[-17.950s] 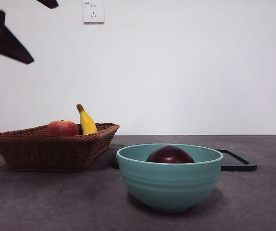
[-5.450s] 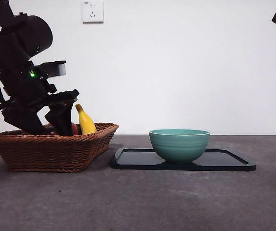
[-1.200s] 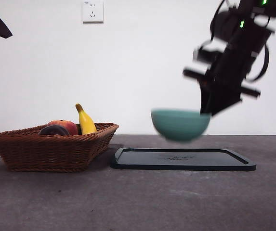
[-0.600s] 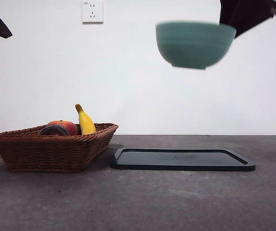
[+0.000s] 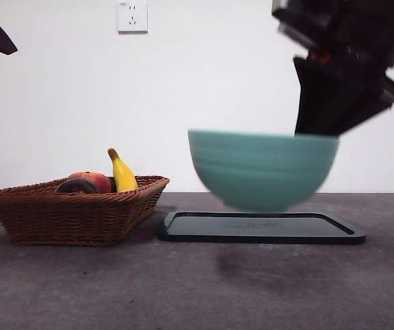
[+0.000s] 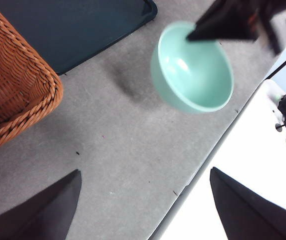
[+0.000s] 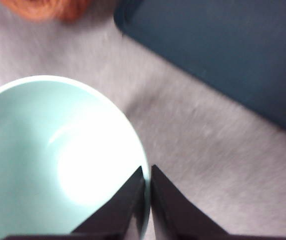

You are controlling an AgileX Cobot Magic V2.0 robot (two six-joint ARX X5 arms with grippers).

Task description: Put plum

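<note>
The plum [image 5: 77, 186] is dark maroon and lies in the wicker basket [image 5: 73, 214] beside a red-orange fruit [image 5: 95, 180] and a banana [image 5: 123, 173]. My right gripper [image 7: 146, 181] is shut on the rim of the teal bowl [image 7: 48, 160], which hangs blurred in the air in front of the black tray [image 5: 262, 232]. The bowl [image 6: 192, 67] is empty inside. In the front view that arm [image 5: 341, 75] comes down from the top right onto the bowl [image 5: 262, 168]. My left gripper [image 6: 145, 200] is open, high over the table's near edge, holding nothing.
The tray [image 6: 73, 25] lies flat next to the basket [image 6: 13, 85] on the grey table. The table's edge [image 6: 202, 165] runs close to the bowl in the left wrist view. A wall socket [image 5: 133, 15] is on the white back wall.
The bowl has dropped from high up to just above table height and come nearer the camera, carried by my right gripper. The plum, once in the bowl, now rests in the basket.
</note>
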